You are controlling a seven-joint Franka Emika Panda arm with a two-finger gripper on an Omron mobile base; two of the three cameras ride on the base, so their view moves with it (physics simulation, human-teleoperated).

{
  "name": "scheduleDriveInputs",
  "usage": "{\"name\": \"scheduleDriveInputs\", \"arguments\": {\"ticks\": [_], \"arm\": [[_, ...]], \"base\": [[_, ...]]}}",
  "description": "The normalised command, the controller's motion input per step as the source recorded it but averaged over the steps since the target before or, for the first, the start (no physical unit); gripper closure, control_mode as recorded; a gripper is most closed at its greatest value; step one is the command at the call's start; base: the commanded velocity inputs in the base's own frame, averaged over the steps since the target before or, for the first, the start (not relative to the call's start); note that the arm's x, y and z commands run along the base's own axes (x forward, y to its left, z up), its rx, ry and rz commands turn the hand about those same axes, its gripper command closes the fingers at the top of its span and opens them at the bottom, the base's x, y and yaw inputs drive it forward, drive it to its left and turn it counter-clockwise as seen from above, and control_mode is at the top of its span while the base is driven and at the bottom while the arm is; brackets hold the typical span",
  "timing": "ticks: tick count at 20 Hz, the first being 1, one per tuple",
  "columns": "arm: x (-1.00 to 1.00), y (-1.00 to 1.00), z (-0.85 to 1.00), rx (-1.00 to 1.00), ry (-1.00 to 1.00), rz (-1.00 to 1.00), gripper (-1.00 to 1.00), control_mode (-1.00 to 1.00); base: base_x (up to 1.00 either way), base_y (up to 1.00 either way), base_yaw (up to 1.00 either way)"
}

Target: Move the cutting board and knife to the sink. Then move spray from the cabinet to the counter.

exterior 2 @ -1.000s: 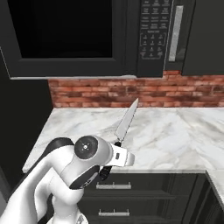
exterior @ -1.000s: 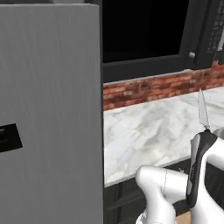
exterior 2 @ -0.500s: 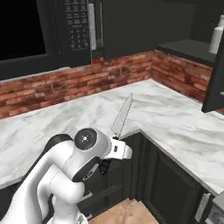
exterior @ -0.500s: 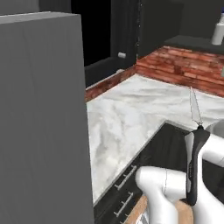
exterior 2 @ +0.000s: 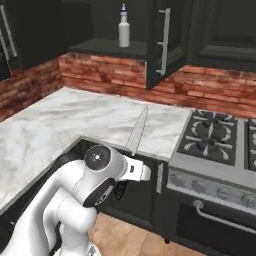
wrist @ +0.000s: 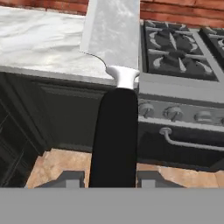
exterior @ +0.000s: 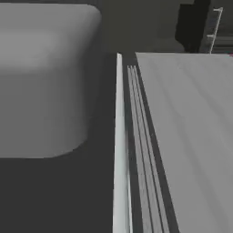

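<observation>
- While the base is mid-transit, the gripper [wrist: 112, 181] sits at the bottom centre of the hand view, jaws clamped on the knife [wrist: 114, 94] by its black handle, so the blade points away from the arm.
- Right base view: knife [exterior 2: 136, 131] at frame centre, tip up, just above the arm's wrist; carried clear of the counter [exterior 2: 65, 120] edge, presumably to avoid snagging.
- Beyond the blade: stove [exterior 2: 215, 150] at right, oven handle below it.
- Far, top of frame: cabinet [exterior 2: 161, 40] door stands open, spray [exterior 2: 123, 27] upright on its shelf, untouched – second half of the task is not started.
- Sink and cutting board: can't tell where they are.
- Left base view: just blurred grey surfaces close up, nothing usable.
</observation>
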Motion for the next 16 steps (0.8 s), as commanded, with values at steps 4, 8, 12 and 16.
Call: {"name": "scheduleDriveInputs", "arguments": {"ticks": [4, 8, 12, 16], "arm": [[0.0, 0.0, 0.0, 0.0, 0.0, 0.0, 1.0, 1.0], [0.0, 0.0, 0.0, 0.0, 0.0, 0.0, 1.0, 1.0], [0.0, 0.0, 0.0, 0.0, 0.0, 0.0, 1.0, 1.0], [0.0, 0.0, 0.0, 0.0, 0.0, 0.0, 1.0, 1.0]], "base": [[-0.3, 0.0, -0.88], [-0.31, 0.0, -0.87], [-0.03, 0.0, -0.94], [0.0, 0.0, -0.96]]}}
